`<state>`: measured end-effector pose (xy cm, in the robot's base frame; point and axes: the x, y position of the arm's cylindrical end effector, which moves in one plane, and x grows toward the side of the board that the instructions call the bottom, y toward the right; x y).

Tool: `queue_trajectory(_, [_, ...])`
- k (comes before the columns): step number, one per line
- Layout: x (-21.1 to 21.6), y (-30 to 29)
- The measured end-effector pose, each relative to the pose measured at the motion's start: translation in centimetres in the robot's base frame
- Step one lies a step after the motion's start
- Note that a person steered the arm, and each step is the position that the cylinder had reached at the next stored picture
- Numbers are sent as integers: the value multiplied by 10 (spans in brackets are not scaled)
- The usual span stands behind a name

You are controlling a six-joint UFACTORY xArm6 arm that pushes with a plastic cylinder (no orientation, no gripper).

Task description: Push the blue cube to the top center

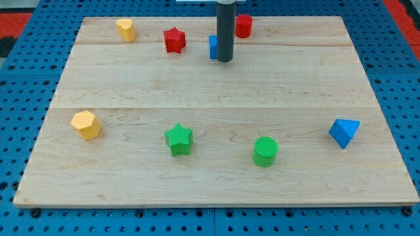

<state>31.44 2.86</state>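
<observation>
The table (216, 85) carries eight blocks, two per colour. Blue: cube (213, 47) at top centre, mostly hidden behind and touching my tip (225, 61); triangular block (344, 132). Red: star (174, 40), cylinder (244, 25). Yellow: one at top left (126, 29), hexagon (86, 124). Green: star (178, 139), cylinder (266, 151). No jaws fitted.

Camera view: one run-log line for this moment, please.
my tip against blue cube, its right side | cube at top center, between red star and red cylinder
</observation>
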Motion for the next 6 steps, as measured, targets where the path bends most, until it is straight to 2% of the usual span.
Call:
queue_trajectory(2, [2, 11])
queue_trajectory(3, [0, -6])
queue_trajectory(5, [-38, -3])
queue_trajectory(6, [-36, -3])
